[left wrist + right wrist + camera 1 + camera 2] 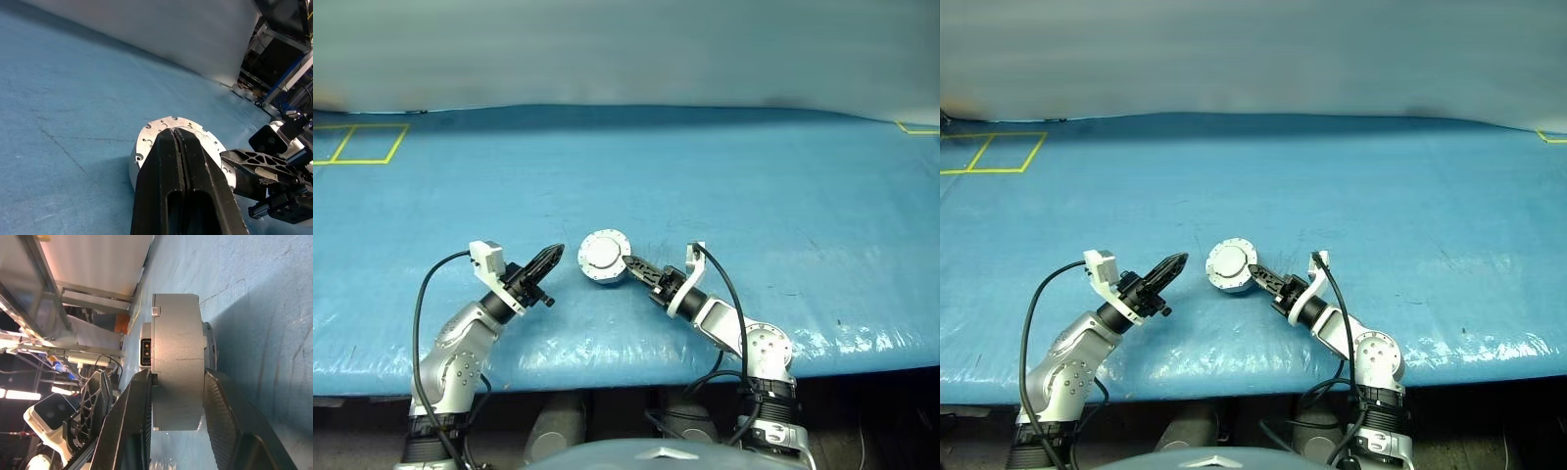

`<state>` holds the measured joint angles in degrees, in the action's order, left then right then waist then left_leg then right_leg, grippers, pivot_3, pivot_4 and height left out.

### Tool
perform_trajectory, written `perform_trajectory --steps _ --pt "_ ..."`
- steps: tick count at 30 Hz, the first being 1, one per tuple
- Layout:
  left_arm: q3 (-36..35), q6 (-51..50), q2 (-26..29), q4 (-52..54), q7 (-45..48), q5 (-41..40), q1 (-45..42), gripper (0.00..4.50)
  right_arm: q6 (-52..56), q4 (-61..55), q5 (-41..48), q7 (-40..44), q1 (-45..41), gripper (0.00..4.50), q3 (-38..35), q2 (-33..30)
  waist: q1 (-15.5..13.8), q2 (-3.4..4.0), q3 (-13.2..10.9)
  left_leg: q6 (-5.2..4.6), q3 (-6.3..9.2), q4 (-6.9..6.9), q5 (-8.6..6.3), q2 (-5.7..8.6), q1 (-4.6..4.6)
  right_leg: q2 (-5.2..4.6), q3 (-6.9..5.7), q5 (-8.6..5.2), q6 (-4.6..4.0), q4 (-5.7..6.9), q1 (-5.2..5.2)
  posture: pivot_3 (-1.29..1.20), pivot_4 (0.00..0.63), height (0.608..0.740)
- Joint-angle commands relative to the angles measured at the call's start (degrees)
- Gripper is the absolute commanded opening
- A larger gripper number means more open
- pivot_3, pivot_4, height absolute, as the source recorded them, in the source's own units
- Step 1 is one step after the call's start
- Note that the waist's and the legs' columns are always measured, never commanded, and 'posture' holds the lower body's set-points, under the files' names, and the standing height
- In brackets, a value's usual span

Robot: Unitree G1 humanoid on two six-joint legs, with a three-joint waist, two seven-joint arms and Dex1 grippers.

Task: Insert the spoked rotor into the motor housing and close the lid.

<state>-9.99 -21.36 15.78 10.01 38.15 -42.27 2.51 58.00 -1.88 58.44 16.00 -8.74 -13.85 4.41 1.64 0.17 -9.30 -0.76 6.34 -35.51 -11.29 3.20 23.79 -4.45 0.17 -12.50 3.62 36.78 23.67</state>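
Right gripper (628,262) with perforated black fingers clamped on the side wall of the round matte-grey motor housing (603,258), lid (1228,260) closed flat on top, left gripper (555,254) clenched empty just beside, wrinkled blue table cover (754,196) beneath.

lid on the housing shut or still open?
Shut. The lid lies flat over the motor housing, no windings exposed; the right gripper holds the housing between its jaws.

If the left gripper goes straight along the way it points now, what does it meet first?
Most likely nothing close: the left gripper points past the motor housing, lid closed; the right gripper holds it. Depth is uncertain.
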Motion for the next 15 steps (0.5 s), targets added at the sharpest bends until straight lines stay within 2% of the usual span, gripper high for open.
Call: perform_trajectory --steps 1,4,10,15 --pt "-4.64 -2.54 -1.09 4.62 -1.55 -8.01 0.65 0.0 -1.43 -2.02 5.37 1.09 -1.56 1.18 0.47 5.01 0.03 -0.01 -0.02 0.0 0.0 0.0 0.0 -0.01 0.0 0.0 0.01 0.0 0.0 0.0 0.0 0.0 0.15 0.74" --pt "-6.25 -5.15 -1.78 6.23 -2.84 -12.61 2.8 0.59 -2.07 -2.48 8.26 0.03 -2.2 1.18 -0.01 6.05 0.14 -0.01 -0.03 0.0 -0.01 0.01 -0.01 -0.01 0.0 -0.01 0.04 0.0 -0.01 -0.01 0.0 0.0 0.15 0.74" --pt "-7.83 -7.59 -5.45 8.25 -5.76 -20.91 6.29 2.54 -2.85 -4.96 14.56 -1.82 -4.52 1.18 0.99 5.94 0.14 -0.02 -0.1 0.0 -0.04 -0.02 -0.01 -0.02 0.01 0.0 0.06 -0.01 -0.02 -0.02 0.0 0.0 0.15 0.74" --pt "-5.48 -9.51 -8.69 11.01 -6.98 -25.01 8.8 4.17 -2.09 -7.31 19.49 -4.08 -5.59 1.18 2.98 5.2 0.13 -0.03 -0.12 0.0 -0.04 -0.04 -0.02 -0.03 0.01 0.0 0.06 -0.01 -0.03 -0.02 -0.01 0.0 0.15 0.74"
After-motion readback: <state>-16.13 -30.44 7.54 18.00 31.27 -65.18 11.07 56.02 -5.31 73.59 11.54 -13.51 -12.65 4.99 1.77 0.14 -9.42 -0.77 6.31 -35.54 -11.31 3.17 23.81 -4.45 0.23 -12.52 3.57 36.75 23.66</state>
